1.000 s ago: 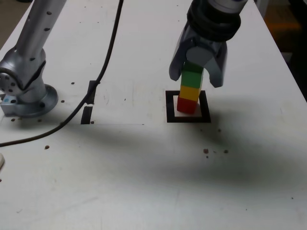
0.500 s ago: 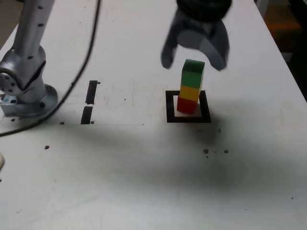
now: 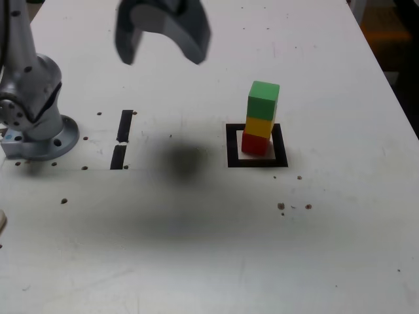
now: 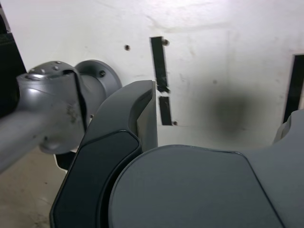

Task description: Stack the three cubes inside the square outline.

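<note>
Ext. view: stack of 3 cubes stands upright in the outline [image 3: 282,154] – red cube [image 3: 255,143] on the white centre, yellow cube [image 3: 260,126] on it, green cube [image 3: 263,100] on top. Green sits a bit skewed vs. the two below. Nothing touches the stack.

Claw [image 3: 162,49] hangs high at the ext. view's upper left, well apart from the stack; jaws spread wide, nothing between them. Its blurred shadow falls on the table [image 3: 209,248] between the two tape strips [image 3: 122,138] and the outline.

Arm base [image 3: 36,131] at the ext. view's left edge, near the strips. Small dark specks scattered on the table.

Wrist view: no cubes visible. Only a black bar of the outline [image 4: 293,88] at the frame edge. Shows what ext. view doesn't: strips [image 4: 161,78] close up, end to end w/ a small gap, and the base [image 4: 97,83] flange w/ bolt holes. One dark claw finger [image 4: 121,142] and the wrist housing fill about a third of the frame.

No brands, labels or writing readable in either view.
</note>
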